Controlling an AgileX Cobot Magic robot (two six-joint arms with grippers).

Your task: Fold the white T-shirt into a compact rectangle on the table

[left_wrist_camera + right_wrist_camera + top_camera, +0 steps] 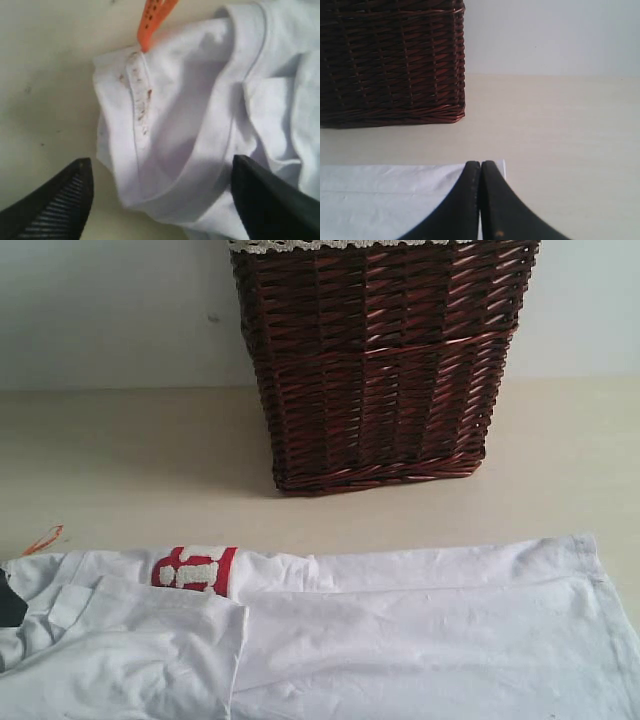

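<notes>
Pale beige table [120, 460] runs back to a dark wicker basket [380, 360]; the white T-shirt [400, 630] lies along its near edge, already folded lengthwise, red letters [195, 570] peeking out left. Over the collar, by the orange neck tag [155, 20], the left gripper [161, 162] hangs spread wide, holding nothing. Well above the table, away from the shirt, the right gripper [481, 167] is pinched closed. Crosswise folds look still to do.

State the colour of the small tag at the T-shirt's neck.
Orange; the neck tag shows best in the left wrist view.

one white t-shirt [400, 630], one basket [380, 370], one table [130, 460], one left pincer [161, 162], one right pincer [480, 166], perhaps one tag [155, 15].
</notes>
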